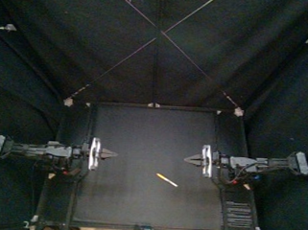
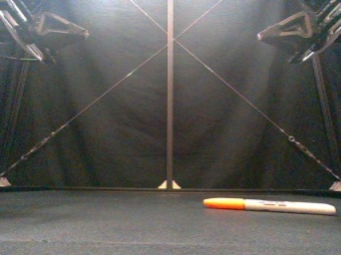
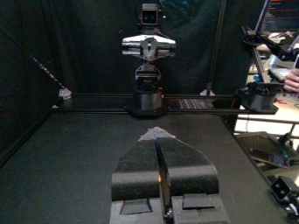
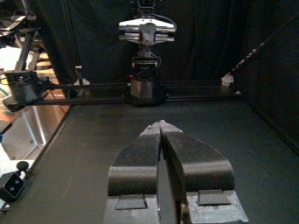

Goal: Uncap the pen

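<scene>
Pen (image 2: 273, 206), one only, with one orange cap (image 2: 224, 203), lies on table (image 1: 127, 197).

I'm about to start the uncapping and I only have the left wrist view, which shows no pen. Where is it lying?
Observer: The pen lies flat on the table, right of the middle and toward the front edge.
Operator: Which end has the cap?
Observer: The front view shows the orange cap on the end that points toward the left arm's side.
Operator: Which gripper is nearer to it?
Observer: The right gripper is nearer than the left gripper. Neither touches the pen.
</scene>
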